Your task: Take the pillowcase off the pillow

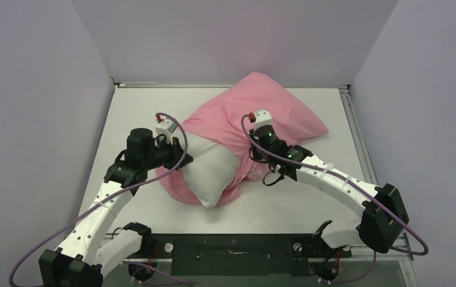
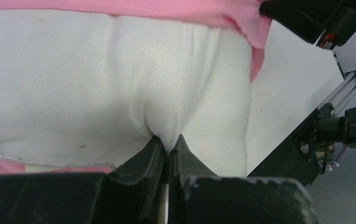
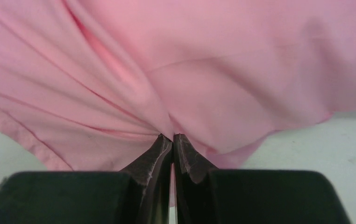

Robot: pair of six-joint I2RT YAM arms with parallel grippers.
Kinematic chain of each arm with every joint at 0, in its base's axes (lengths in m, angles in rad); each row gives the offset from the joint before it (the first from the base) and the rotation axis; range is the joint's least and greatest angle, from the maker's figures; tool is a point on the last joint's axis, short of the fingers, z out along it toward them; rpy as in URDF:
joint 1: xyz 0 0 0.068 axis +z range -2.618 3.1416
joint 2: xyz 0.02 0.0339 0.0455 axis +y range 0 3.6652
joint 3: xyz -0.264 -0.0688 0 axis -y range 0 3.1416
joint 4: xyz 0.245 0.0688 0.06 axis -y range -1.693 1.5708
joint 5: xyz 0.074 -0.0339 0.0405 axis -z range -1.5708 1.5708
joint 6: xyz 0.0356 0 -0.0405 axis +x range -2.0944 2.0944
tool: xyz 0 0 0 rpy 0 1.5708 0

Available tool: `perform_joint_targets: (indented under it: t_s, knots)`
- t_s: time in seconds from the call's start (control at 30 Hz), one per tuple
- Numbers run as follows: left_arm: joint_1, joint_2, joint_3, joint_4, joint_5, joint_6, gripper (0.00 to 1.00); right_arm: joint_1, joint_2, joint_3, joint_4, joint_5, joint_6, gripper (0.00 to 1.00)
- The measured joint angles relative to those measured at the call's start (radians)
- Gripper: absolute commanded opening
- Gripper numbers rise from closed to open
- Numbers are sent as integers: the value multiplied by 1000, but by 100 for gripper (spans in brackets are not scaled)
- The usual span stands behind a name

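Observation:
The white pillow [image 1: 210,170] sticks partly out of the near end of the pink pillowcase [image 1: 261,110] in the middle of the table. My left gripper [image 1: 184,156] is shut on a pinch of the pillow's white fabric; in the left wrist view the gripper [image 2: 168,145] nips a fold of the pillow [image 2: 96,79], with the pink pillowcase hem [image 2: 176,11] above it. My right gripper [image 1: 248,149] is shut on bunched pillowcase fabric; in the right wrist view the gripper [image 3: 172,139] pinches the pink pillowcase [image 3: 190,70].
White table [image 1: 309,197] with walls on the left, back and right. A metal rail [image 1: 357,137] runs along the right edge. A black base plate [image 1: 231,248] lies at the near edge between the arm bases.

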Motion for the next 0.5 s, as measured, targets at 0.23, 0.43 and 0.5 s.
perform_joint_targets:
  t_s: [0.23,0.43,0.5]
  knots:
    - [-11,-22,-4,24,22,0,0,-232,-117,-31,-18,-1,83,5]
    - [-13,-23,-5,50,59,2,0,-344,-204,-82,-53,-136,97,5]
    - [-12,-23,-11,58,82,2,0,-357,-222,-102,-61,-193,84,5]
